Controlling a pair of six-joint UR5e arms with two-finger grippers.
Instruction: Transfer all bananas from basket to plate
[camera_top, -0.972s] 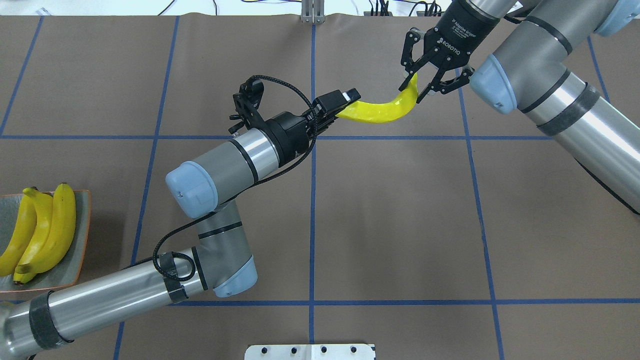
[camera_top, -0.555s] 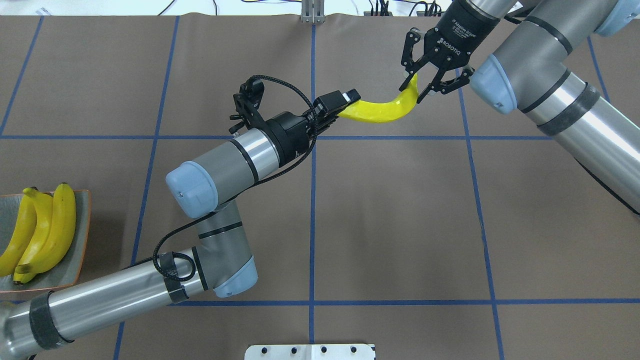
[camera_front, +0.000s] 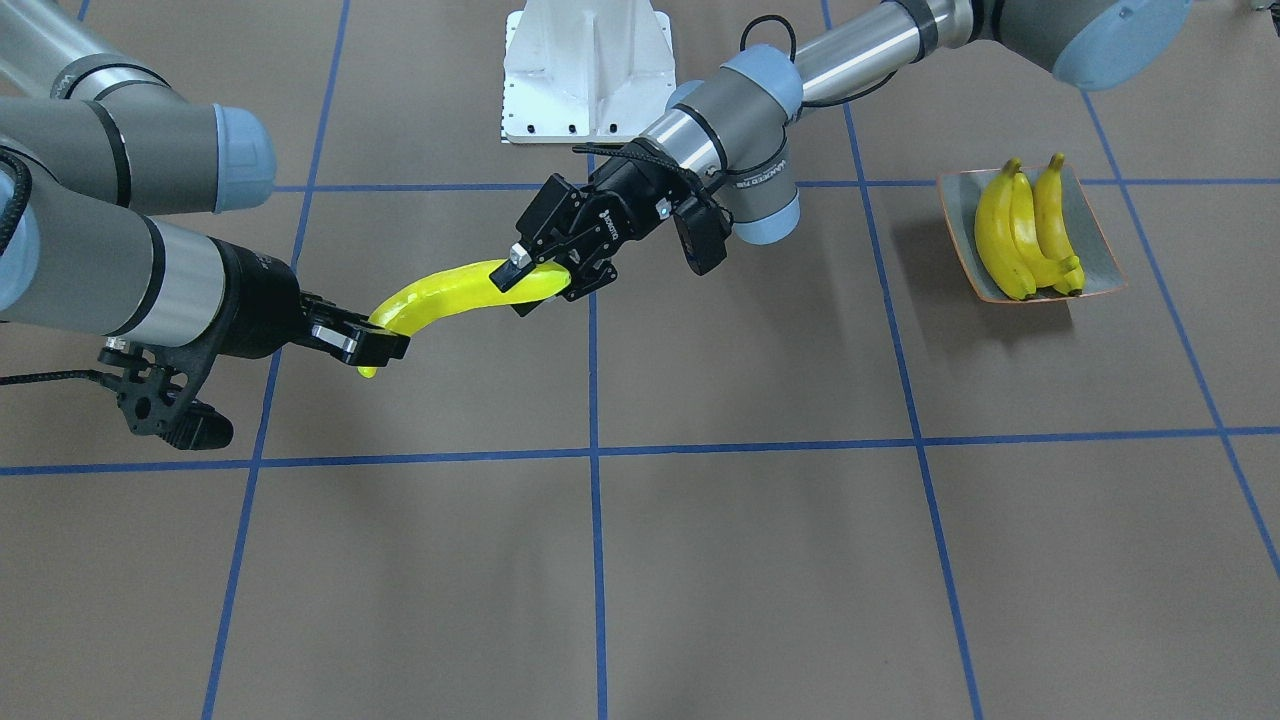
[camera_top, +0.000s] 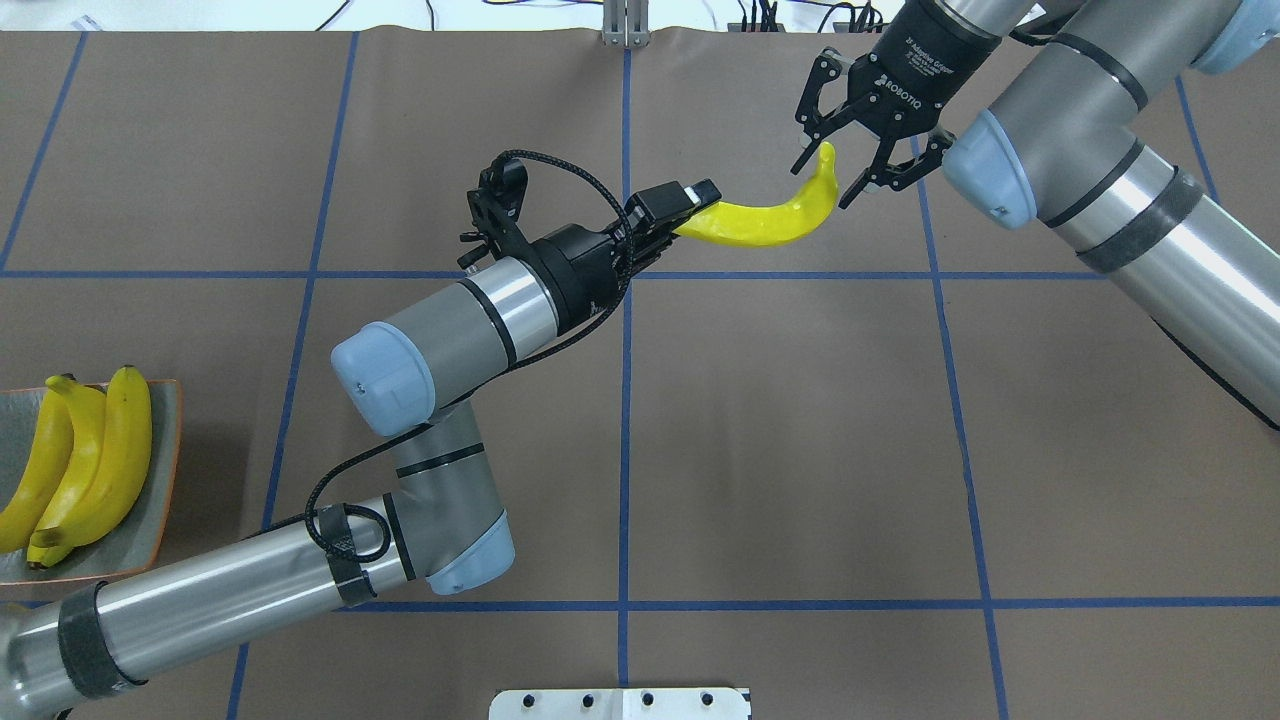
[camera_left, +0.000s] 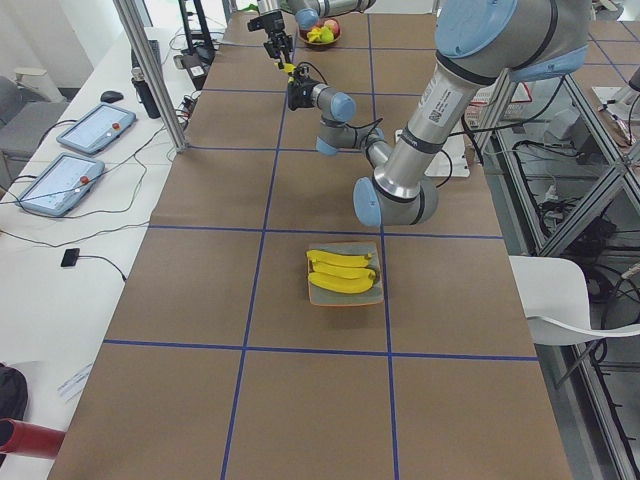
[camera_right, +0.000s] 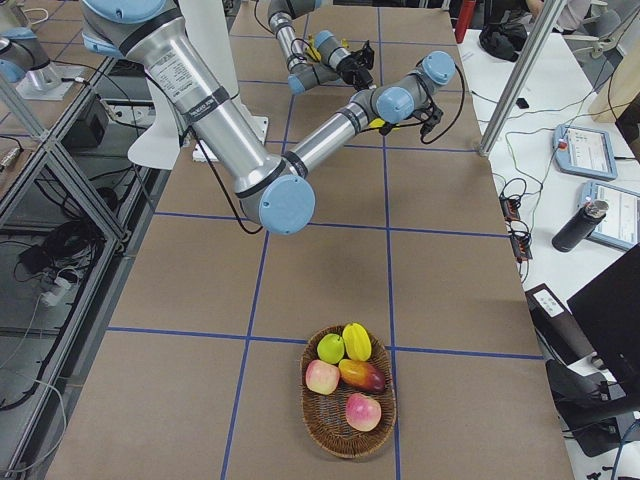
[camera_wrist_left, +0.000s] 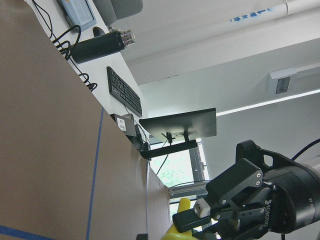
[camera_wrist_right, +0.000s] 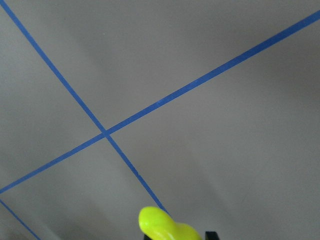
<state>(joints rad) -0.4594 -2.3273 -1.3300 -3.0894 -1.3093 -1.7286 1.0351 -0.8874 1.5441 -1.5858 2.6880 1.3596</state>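
Bananas (camera_top: 110, 450), three, lie side by side on the plate (camera_top: 150, 510) at the near left of the brown, blue-taped table (camera_top: 800, 450). Farther on, a lemon-yellow banana (camera_top: 765, 222) is held above the table, its long axis roughly left–right and its free tip curving away. The left gripper (camera_top: 695, 208) pinches its other end. The right gripper (camera_top: 822, 185) is spread on either side of the tip.

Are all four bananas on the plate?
No, only three bananas lie on the plate; the fourth, paler banana is up in the air, held by the left hand.
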